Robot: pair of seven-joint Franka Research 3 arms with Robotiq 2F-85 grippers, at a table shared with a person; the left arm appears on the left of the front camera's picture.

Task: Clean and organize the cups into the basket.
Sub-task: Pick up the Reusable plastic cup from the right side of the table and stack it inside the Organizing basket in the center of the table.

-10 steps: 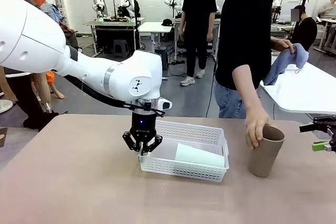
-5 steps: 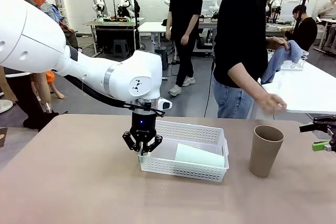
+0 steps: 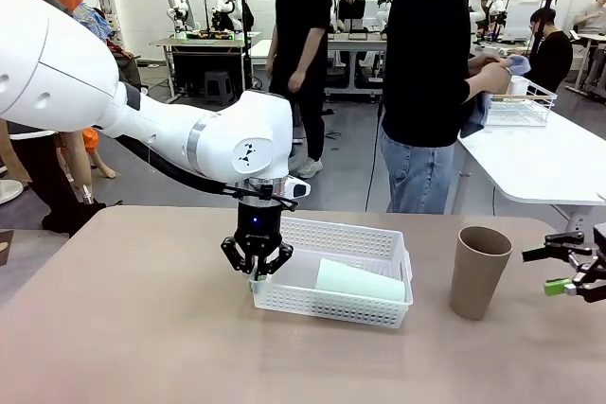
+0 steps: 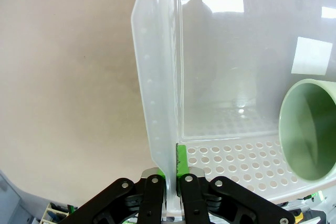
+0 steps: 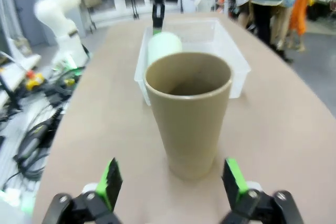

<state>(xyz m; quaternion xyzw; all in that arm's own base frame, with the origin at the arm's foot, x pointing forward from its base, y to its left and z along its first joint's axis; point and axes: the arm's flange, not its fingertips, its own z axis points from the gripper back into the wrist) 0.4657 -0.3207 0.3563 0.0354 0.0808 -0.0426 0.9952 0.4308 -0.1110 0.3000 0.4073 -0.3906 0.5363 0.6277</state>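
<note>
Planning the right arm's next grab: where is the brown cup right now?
In the front view the brown cup stands upright on the table, right of the white basket and left of the open right gripper, touching neither.

A mint cup [image 3: 360, 283] lies on its side in the white perforated basket [image 3: 331, 308]; a brown cup [image 3: 478, 276] stands upright nearby.

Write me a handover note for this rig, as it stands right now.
Left gripper: shut on the near-left wall of the basket.
Right gripper: open, facing the brown cup, not touching it.
Done: mint cup lies on its side in the basket.
Left: brown cup stands upright on the table, right of the basket; probably goes in next.
</note>
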